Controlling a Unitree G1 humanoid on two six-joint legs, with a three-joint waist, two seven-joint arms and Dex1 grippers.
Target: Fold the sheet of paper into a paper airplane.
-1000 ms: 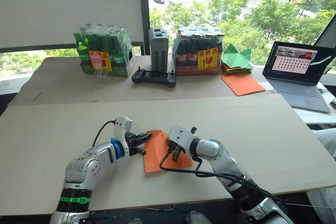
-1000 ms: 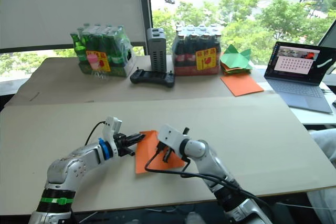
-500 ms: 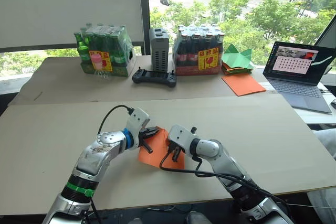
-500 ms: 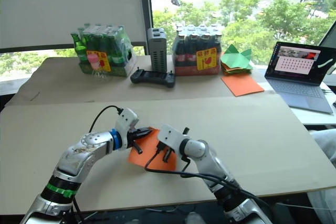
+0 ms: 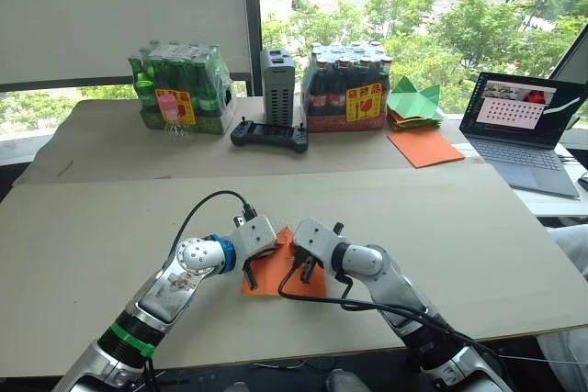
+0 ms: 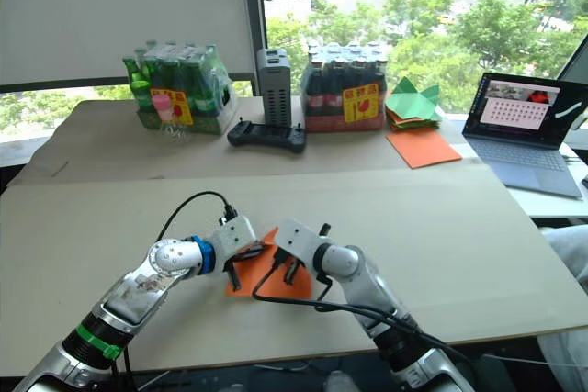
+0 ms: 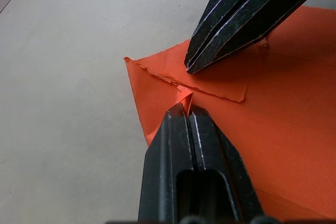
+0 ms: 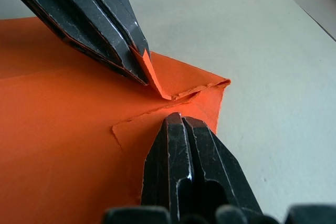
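Observation:
The sheet of paper (image 5: 276,273) is bright orange and lies folded in flat layers on the near part of the table (image 5: 459,227), between my two grippers. My left gripper (image 7: 185,109) is shut on a small raised flap at the paper's corner. My right gripper (image 8: 177,119) is shut, its tips pressing down on a torn-edged layer of the sheet (image 8: 52,145) just beside the left gripper (image 8: 142,74). The two grippers' tips stand a finger's width apart. A paper airplane is out of view.
At the back stand a pack of green bottles (image 5: 179,89), a grey box (image 5: 277,87), a pack of dark bottles (image 5: 347,87) and a black controller (image 5: 268,136). Green paper shapes (image 5: 413,103), a smooth orange sheet (image 5: 424,147) and a laptop (image 5: 524,130) sit back right.
My left gripper has swung right toward the right gripper and now pinches a small flap of the paper. The right gripper has stayed pressed on the paper.

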